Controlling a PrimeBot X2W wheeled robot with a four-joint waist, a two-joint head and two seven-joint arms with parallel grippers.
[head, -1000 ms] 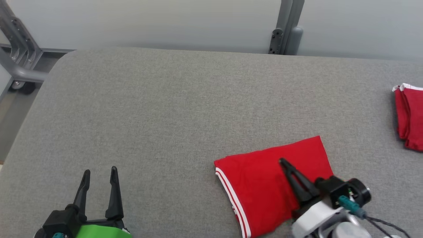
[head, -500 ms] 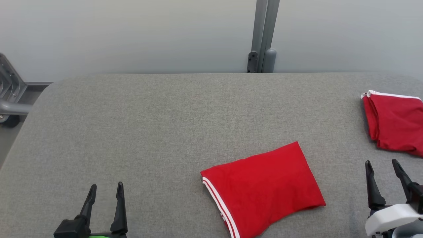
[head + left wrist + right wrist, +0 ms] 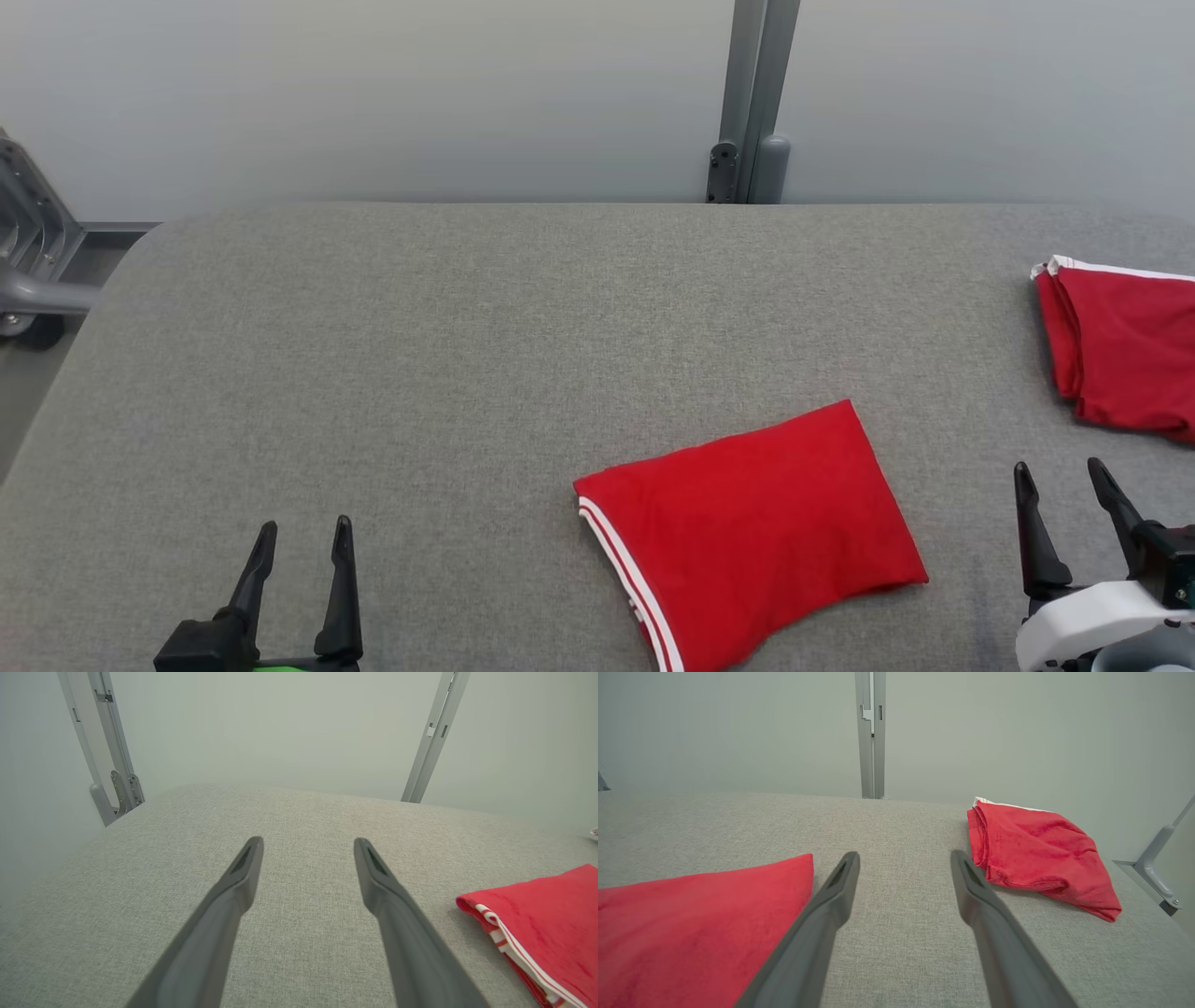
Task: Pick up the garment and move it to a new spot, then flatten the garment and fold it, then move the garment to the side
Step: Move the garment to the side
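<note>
The right gripper point(image 3: 1059, 465) has been withdrawn from the garment point(image 3: 747, 532). One second ago its fingers were pressed together and laid across the red cloth. They are now parted and empty, parked at the lower right, clear of the cloth and near its right edge. The left gripper point(image 3: 306, 523) is held as before at the lower left, fingers apart with nothing between them, well apart from the garment. The head view has also been raised in that interval, so the small shift of the garment in the picture is to be attributed to the camera; its position on the grey table point(image 3: 420, 355) is judged unchanged. The garment is left folded into a compact rectangle, flat on the table, right of centre and near the front edge, with its white-striped hem turned toward the left gripper. A second red garment point(image 3: 1120, 345), loosely bunched, is seen at the far right edge, well apart. The release is judged not to close the folding and placing; whether this spot counts as the side cannot be confirmed.
</note>
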